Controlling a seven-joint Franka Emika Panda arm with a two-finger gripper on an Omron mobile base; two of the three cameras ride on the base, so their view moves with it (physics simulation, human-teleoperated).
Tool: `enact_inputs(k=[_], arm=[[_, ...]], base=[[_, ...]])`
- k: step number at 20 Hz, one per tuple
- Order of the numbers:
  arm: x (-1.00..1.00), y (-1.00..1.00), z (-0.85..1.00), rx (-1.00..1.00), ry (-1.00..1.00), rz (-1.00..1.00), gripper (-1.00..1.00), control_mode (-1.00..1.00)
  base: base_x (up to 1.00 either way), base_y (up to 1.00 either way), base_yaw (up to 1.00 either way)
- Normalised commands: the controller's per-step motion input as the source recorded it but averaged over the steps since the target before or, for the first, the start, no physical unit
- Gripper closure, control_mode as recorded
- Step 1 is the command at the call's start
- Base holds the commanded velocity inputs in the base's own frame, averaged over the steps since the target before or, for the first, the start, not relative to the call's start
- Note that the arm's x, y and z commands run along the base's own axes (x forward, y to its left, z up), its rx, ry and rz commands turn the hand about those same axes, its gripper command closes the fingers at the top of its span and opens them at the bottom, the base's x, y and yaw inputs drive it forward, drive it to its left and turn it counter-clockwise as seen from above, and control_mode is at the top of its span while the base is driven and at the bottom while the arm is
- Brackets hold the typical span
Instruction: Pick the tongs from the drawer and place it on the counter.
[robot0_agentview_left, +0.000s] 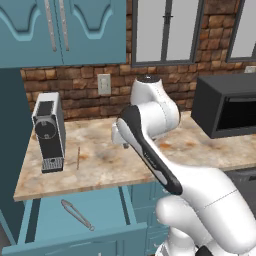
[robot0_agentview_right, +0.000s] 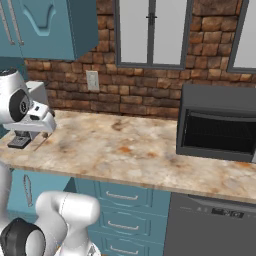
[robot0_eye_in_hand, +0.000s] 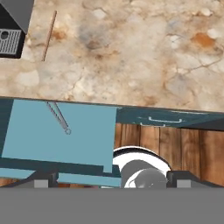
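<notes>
1. I see the tongs (robot0_agentview_left: 77, 214) lying flat on the bottom of the open drawer (robot0_agentview_left: 105, 207), slanted, nearer its left side than its right; in the hand view the tongs (robot0_eye_in_hand: 58, 117) run from the drawer's back edge, under the counter lip, toward its middle, with a small ring at the free end.
2. Nothing touches the tongs; the rest of the drawer (robot0_eye_in_hand: 87, 131) bottom around them is bare teal.
3. The counter (robot0_agentview_left: 200, 150) overhangs the drawer's back; a thin brown stick (robot0_agentview_left: 78, 157) lies on it near its left end, just right of a coffee machine (robot0_agentview_left: 48, 131) that stands at the left end.
4. From the hand view I look down from above the counter (robot0_eye_in_hand: 131, 52) front edge; the stick (robot0_eye_in_hand: 49, 36) and a corner of the machine (robot0_eye_in_hand: 11, 30) sit at the top left.
5. I cannot tell how wide the gripper stands; its tips are not clear to me in any view, and it holds nothing that I can see.
6. A microwave (robot0_agentview_left: 227, 105) stands at the counter's right end; the right base view shows it (robot0_agentview_right: 217, 127) too, over a dishwasher (robot0_agentview_right: 215, 225).
</notes>
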Motion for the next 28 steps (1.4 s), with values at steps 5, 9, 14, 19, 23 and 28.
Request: enact_inputs(k=[5,9,14,19,23,28], arm=[[-0.44,0.95,-0.66,-0.01,0.02,0.0,-1.0,-1.0],[-0.7,0.86,-0.78,0.0,0.0,0.0,-1.0,-1.0],[-0.13,0.67,-0.79,-0.03,0.01,-0.02,-1.0,-1.0],[0.1,0.65,-0.79,-0.03,0.05,-0.06,-1.0,-1.0],[0.22,0.59,-0.71,-0.04,0.09,-0.04,-1.0,-1.0],[0.3,0.48,-0.67,-0.06,0.22,-0.05,-1.0,-1.0]], base=[[0.0,0.0,0.0],[0.0,0.0,0.0],[0.0,0.0,0.0],[0.0,0.0,0.0],[0.0,0.0,0.0],[0.0,0.0,0.0]])
